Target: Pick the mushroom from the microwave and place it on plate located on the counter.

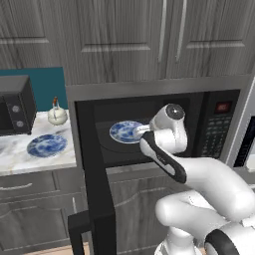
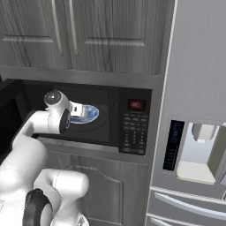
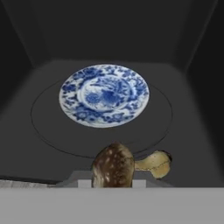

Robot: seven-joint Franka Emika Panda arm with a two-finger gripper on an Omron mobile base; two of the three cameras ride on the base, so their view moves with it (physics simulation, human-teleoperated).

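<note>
The mushroom hides the hand's fingertips inside the microwave.

Speckled brown mushroom is held sideways in the gripper inside the open microwave.

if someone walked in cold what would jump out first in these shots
The white arm reaching into the open microwave, its tool over a blue patterned dish on the turntable. In the hand view a brown speckled mushroom sits right at the tool, seemingly held. Left of the microwave, another blue plate lies on the marbled counter.
</note>
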